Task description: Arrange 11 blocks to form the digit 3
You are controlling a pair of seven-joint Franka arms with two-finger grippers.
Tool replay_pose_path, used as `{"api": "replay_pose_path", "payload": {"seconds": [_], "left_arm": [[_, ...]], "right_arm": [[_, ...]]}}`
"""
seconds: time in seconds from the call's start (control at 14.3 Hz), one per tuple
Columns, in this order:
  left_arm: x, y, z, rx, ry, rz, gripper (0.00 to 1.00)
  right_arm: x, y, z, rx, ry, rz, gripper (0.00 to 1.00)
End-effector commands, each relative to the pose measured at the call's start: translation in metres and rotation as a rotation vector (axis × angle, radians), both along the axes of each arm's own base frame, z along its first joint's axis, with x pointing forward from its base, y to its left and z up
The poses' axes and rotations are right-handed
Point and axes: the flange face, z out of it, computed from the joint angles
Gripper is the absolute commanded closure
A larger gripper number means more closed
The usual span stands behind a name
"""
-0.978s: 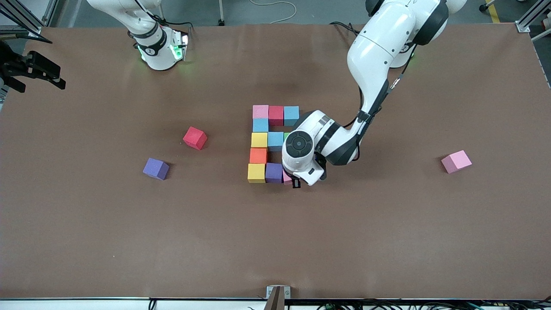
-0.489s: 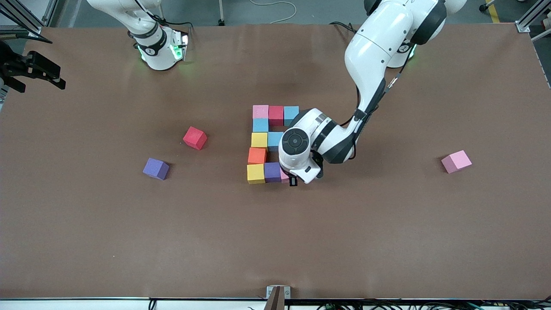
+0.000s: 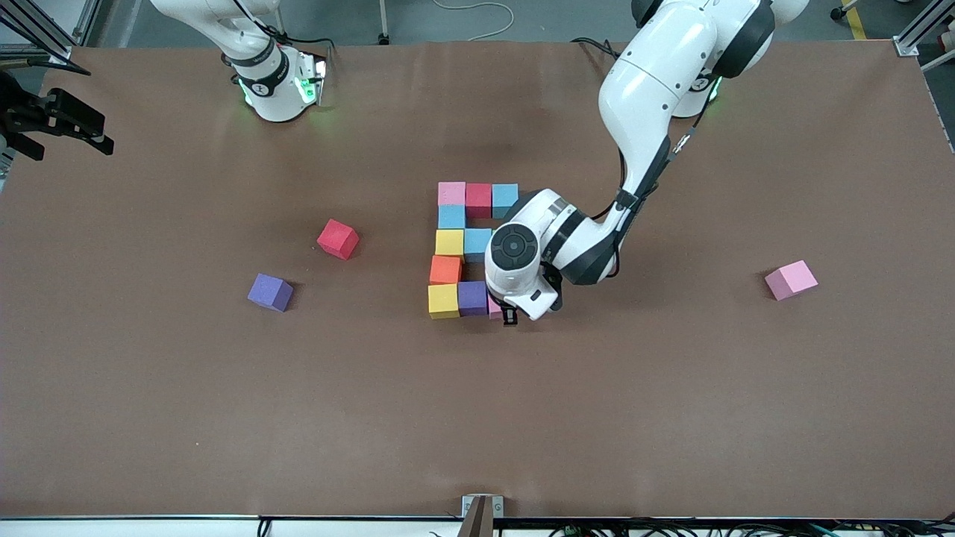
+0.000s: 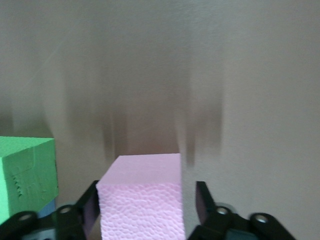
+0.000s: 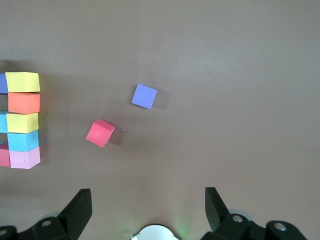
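Note:
The digit 3 (image 3: 462, 246) lies mid-table as a blocky figure of touching blocks: pink (image 3: 451, 193), red (image 3: 478, 199) and light blue (image 3: 505, 198) in the bar farthest from the camera, yellow (image 3: 443, 300) and purple (image 3: 473, 297) in the nearest one. My left gripper (image 3: 507, 312) is low at the end of that nearest bar, open around a pink block (image 4: 142, 200) that rests on the table beside the purple one; one finger (image 4: 202, 200) stands apart from it. A green block (image 4: 25, 175) shows beside it. My right gripper (image 5: 147, 197) waits open, high over its own base.
Three loose blocks lie apart from the figure: red (image 3: 338, 239) and purple (image 3: 270, 291) toward the right arm's end, pink (image 3: 791, 280) toward the left arm's end. The left arm's wrist (image 3: 552, 246) covers part of the figure's middle bar.
The left hand slid the pink block up against the purple one, then its fingers parted from the block. The right arm has not moved.

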Motion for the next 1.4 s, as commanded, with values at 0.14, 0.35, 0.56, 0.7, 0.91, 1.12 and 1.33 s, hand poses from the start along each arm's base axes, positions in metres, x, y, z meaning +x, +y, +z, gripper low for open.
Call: {"api": "replay_pose_path", "payload": {"seconds": [0.14,0.35,0.56,0.7,0.91,1.12,1.33], "left_arm": [[0.022,0.030,0.063,0.012,-0.002,-0.115,0.00],[0.019,0.053,0.126,0.047,0.037,-0.347,0.00],[0.036,0.102,0.192,0.032,0.018,-0.568,0.00],[0.043,0.131,0.230,0.019,-0.005,-0.829,0.00],[0.050,0.182,0.276,0.096,-0.017,-1.107,0.00],[0.058,0.257,0.333,0.148,-0.028,-1.323,0.00],[0.044,0.322,0.382,0.131,0.008,-1.467,0.00]], "right_arm": [[-0.007,-0.001,0.003,0.011,-0.003,0.010,0.00],[-0.007,-0.001,0.003,0.009,-0.003,0.010,0.00],[-0.006,-0.001,0.003,0.009,-0.005,0.010,0.00],[-0.007,-0.001,0.003,0.009,-0.003,0.012,0.00],[-0.007,0.001,0.003,0.009,-0.003,0.015,0.00],[-0.007,0.000,0.003,0.008,-0.003,0.013,0.00],[-0.007,0.000,0.003,0.006,-0.002,0.016,0.00]]}}
